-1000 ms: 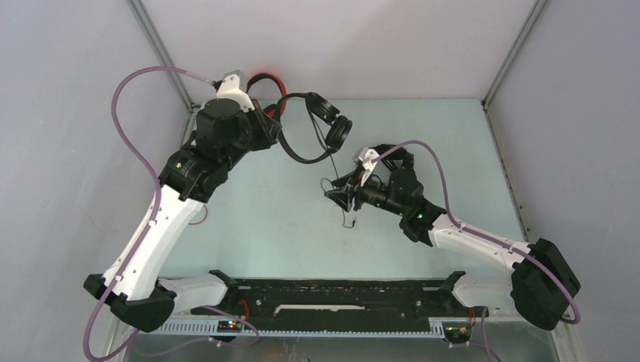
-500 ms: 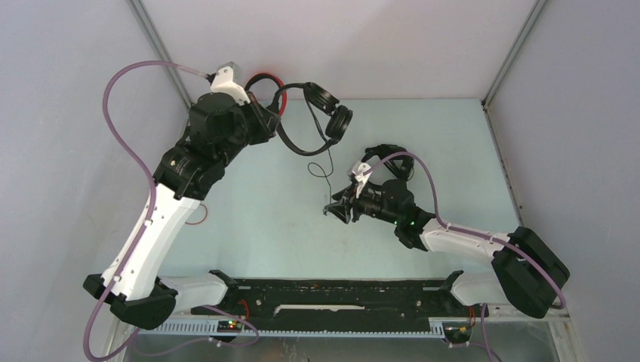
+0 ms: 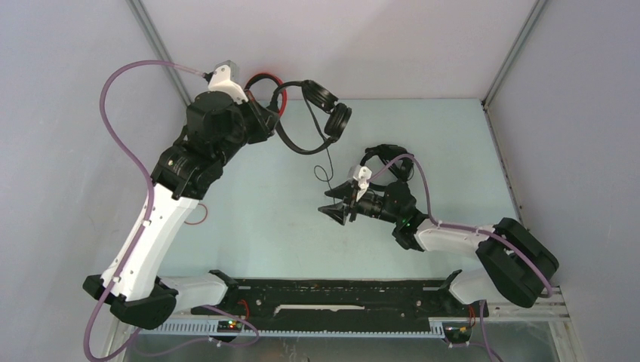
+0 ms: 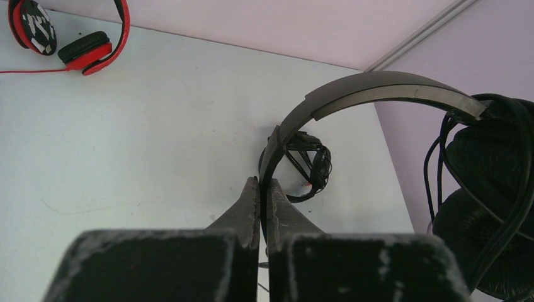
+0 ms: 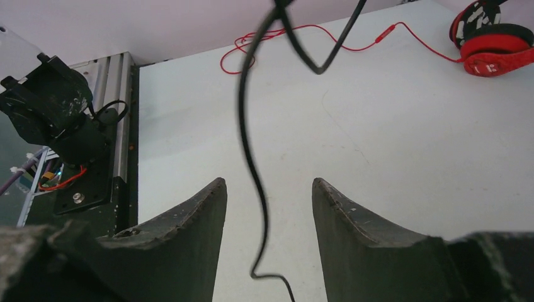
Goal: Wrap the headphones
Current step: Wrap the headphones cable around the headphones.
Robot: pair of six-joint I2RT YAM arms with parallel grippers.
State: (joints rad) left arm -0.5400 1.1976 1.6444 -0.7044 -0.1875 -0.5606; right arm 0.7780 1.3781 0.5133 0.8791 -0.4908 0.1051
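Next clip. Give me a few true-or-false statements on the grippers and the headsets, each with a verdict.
1. The left gripper is shut on the band of a black headset. True.
2. The right gripper is clamped on the black cable. False: its jaws stand open, and the cable hangs between them.
3. The red headset lies on the table. True.
4. The red cable is wound around its headset. False: it trails loose across the table.
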